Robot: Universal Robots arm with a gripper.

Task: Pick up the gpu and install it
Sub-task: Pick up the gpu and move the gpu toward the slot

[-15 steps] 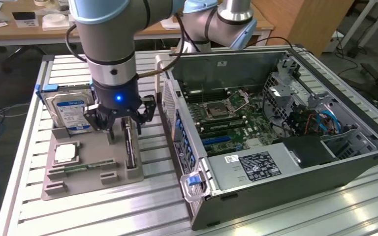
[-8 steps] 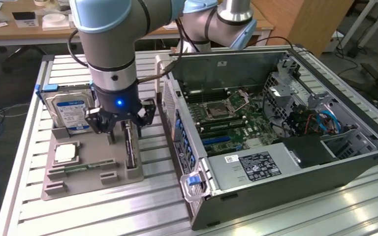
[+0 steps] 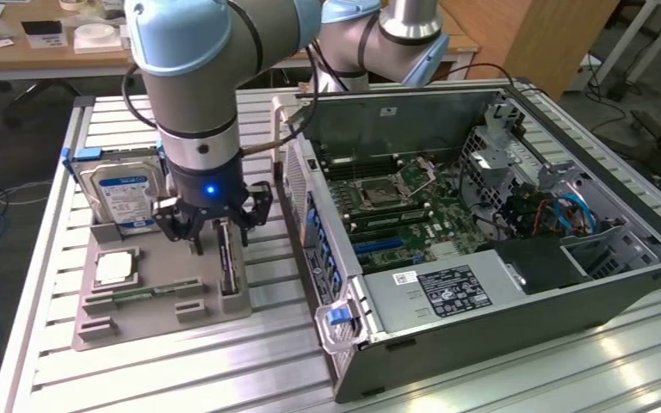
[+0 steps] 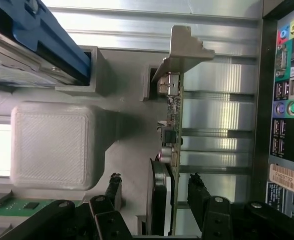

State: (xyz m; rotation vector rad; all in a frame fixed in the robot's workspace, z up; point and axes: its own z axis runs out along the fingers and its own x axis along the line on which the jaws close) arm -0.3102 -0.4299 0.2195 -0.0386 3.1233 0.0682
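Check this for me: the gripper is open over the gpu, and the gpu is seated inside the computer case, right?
No. The gripper is open over the gpu, but the gpu stands on edge in the grey holder beside the computer case, not inside it, as the exterior view shows.

Thin flat green circuit card, black round fan on one face, silver metal end bracket: the gpu (image 3: 230, 268) (image 4: 175, 125). Stands upright on its long edge in a slot of the grey plastic holder tray (image 3: 152, 331), just beside the open black computer case (image 3: 537, 292). My gripper (image 3: 213, 231) straddles it, jaws wide, gap on both sides. Card not lifted, seated in the slot.
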